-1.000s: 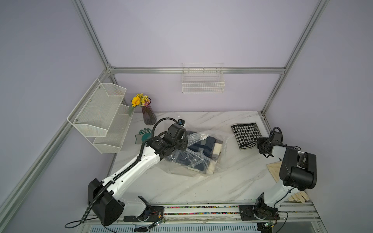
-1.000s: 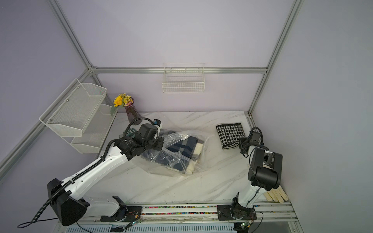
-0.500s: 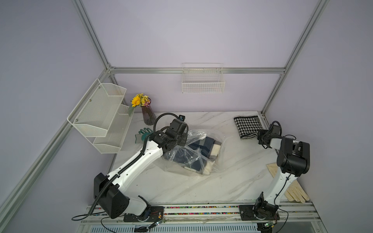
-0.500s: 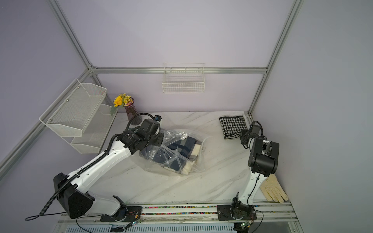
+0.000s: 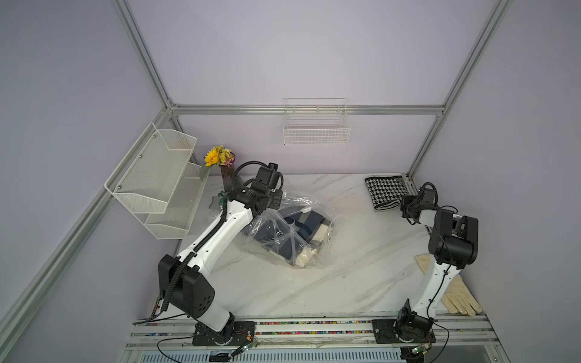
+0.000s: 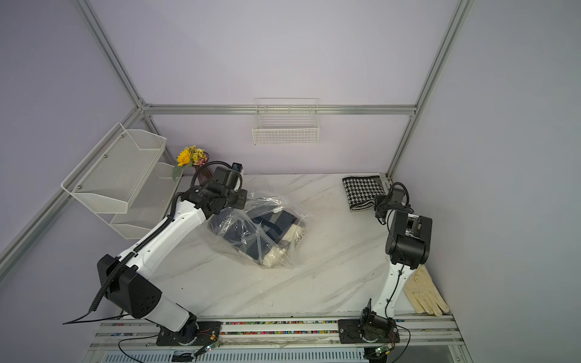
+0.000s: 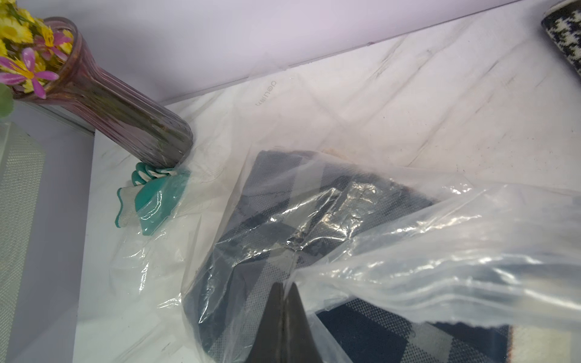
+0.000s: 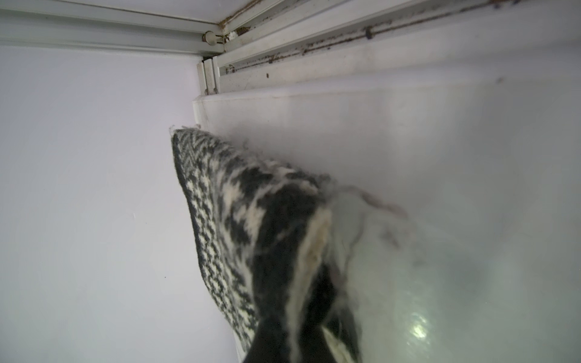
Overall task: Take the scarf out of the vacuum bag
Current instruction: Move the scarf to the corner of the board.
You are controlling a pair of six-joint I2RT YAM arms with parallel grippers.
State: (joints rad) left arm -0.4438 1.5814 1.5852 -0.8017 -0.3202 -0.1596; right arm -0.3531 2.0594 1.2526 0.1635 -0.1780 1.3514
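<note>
Vs 1 s ago: R gripper (image 5: 403, 205), clamped on the edge of the folded black-and-white houndstooth scarf (image 5: 386, 191), has dragged it into the far R corner, well apart from the crinkly clear plastic vacuum bag (image 5: 292, 226). L gripper (image 7: 285, 284), pinched shut on the bag film, has pulled it nearer the purple ribbed vase (image 5: 228, 179), w/ the navy-and-cream plaid scarf (image 5: 311, 220) still inside. White marble tabletop (image 5: 345, 276), lilac walls, white wire basket (image 5: 316, 132) on back wall.

The clear bag (image 5: 292, 204) shows a checked scarf (image 5: 311, 220) in navy, grey and cream. At the right hand (image 5: 405, 208), the houndstooth scarf (image 5: 385, 190) is black and white; the surface (image 5: 345, 276) is white, veined grey.
</note>
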